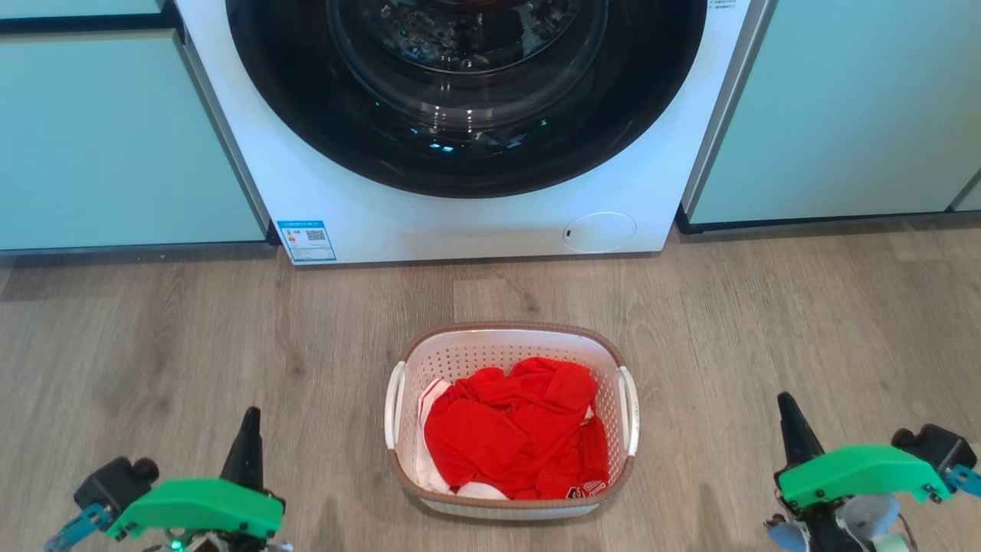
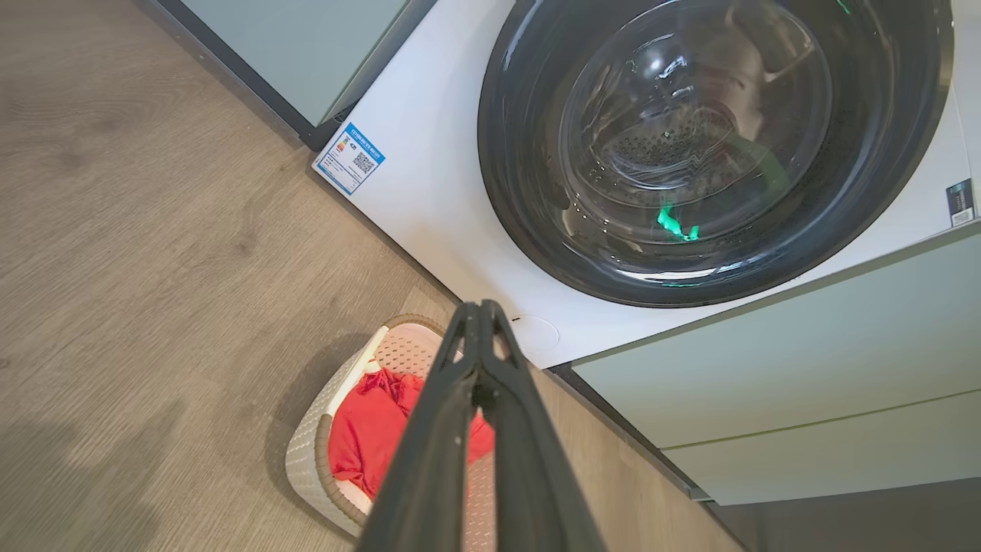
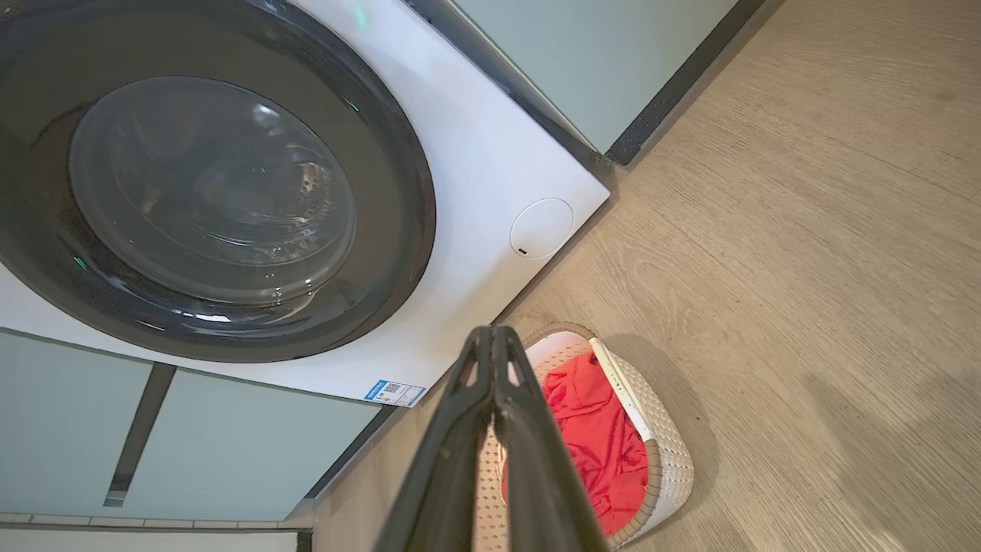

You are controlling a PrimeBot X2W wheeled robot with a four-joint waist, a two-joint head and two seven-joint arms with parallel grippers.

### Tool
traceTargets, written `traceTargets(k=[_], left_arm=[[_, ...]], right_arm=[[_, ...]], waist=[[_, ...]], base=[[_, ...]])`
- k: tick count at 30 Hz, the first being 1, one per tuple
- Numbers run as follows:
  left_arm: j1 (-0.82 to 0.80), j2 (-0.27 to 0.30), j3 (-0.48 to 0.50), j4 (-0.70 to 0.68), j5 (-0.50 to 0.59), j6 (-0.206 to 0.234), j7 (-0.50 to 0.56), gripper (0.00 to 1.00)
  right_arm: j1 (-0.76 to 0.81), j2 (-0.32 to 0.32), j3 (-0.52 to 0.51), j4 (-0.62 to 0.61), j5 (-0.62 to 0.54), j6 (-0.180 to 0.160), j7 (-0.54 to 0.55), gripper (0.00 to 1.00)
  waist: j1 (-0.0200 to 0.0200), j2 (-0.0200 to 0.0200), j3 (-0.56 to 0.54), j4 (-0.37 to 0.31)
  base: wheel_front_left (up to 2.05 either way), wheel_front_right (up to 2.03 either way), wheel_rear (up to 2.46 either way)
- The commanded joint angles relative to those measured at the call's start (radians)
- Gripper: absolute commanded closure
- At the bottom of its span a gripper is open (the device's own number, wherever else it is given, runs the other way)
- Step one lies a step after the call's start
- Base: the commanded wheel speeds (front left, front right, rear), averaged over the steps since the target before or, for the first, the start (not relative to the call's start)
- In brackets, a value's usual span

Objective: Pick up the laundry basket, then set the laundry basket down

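The laundry basket (image 1: 509, 341) stands on the wood floor in front of the washing machine, white and perforated with a brown rim and a white handle on each side. Red clothes (image 1: 513, 433) fill it. My left gripper (image 1: 250, 418) is at the lower left, shut and empty, well to the left of the basket. At the lower right my right gripper (image 1: 788, 405) is shut and empty too, well to the basket's right. In the left wrist view the shut fingertips (image 2: 480, 310) point over the basket (image 2: 306, 452); the right wrist view has the shut fingertips over the basket (image 3: 667, 460) too.
A white front-loading washing machine (image 1: 460, 222) with a dark round door stands just behind the basket. Pale green cabinets (image 1: 115, 138) flank it on both sides. Wood floor (image 1: 153, 345) spreads around the basket on the left and right.
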Motion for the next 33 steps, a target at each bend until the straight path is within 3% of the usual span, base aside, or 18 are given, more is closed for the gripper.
traceTargets(k=[1, 33], left_arm=[[-0.053, 0.015, 0.028, -0.025, -0.025, -0.007, 0.006, 1.0], [-0.125, 0.013, 0.09, -0.013, -0.402, -0.047, 0.098, 1.0]], right_arm=[[-0.057, -0.02, 0.001, -0.038, 0.024, 0.004, 0.007, 1.0], [-0.084, -0.023, -0.047, -0.058, 0.367, 0.006, 0.1, 1.0]], waist=[[0.0, 0.0, 0.0, 0.0], [0.0, 0.0, -0.001, 0.0]], base=[[0.0, 0.0, 0.0], [0.0, 0.0, 0.0]])
